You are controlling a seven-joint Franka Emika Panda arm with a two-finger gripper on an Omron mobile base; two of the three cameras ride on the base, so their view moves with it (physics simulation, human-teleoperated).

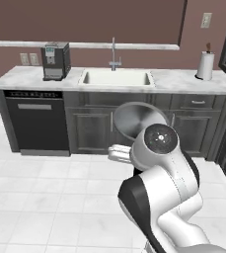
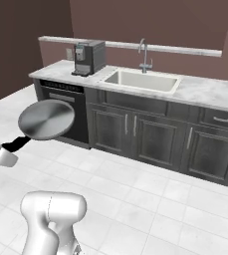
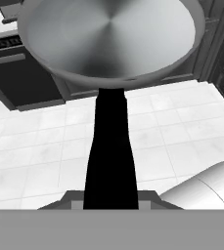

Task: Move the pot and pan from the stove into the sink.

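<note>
The gripper [image 3: 110,202] clamps the black handle of the pan [image 3: 111,36], holding it in the air above the floor, well short of the sink [image 1: 116,78]

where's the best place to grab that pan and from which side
By the long black handle, coming in from above across its length, jaws closing across its narrow width. The bowl of the pan is wide and round, too broad for the gripper, which is shut on that handle now.
</note>
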